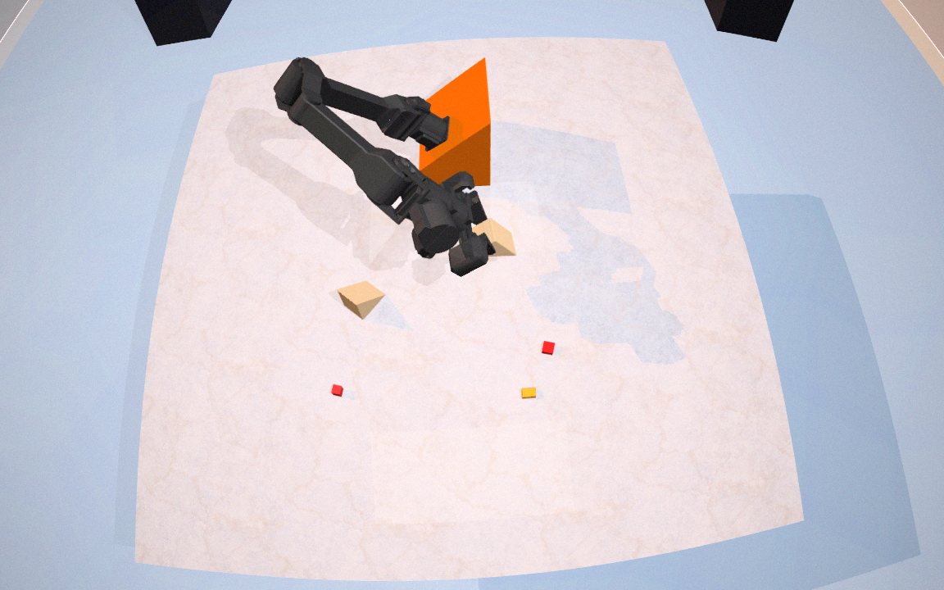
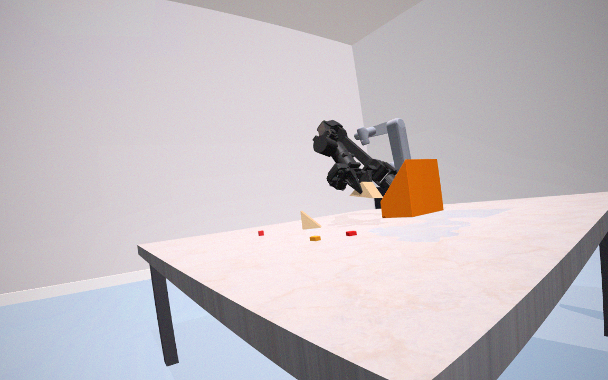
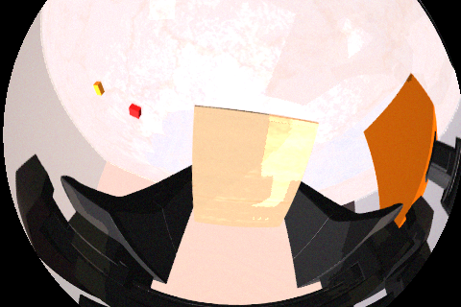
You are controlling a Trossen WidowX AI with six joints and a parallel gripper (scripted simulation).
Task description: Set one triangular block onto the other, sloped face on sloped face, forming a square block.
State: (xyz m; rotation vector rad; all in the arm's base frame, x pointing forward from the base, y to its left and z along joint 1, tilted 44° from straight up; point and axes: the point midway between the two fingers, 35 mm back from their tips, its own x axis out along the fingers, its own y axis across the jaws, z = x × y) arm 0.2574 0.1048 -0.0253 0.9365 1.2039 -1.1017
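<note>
Tan wedge (image 1: 499, 236) sits clamped in our gripper (image 1: 477, 229), seen from above, well apart from its mate (image 1: 361, 298). From the side, we hold it (image 2: 367, 190) aloft beside the orange block (image 2: 412, 188). At the wrist, fingers pinch its flanks; a tilted release could shove the mate.

A bare test room for robot trials: plain grey walls (image 2: 155, 117) meet at a corner, with a pale blue floor (image 2: 60, 340) and a white skirting strip. One marble-topped table (image 2: 438, 293) on dark legs stands alone, carrying the black arm (image 2: 344, 146), a big orange wedge (image 2: 412, 189) and a few small coloured blocks.
</note>
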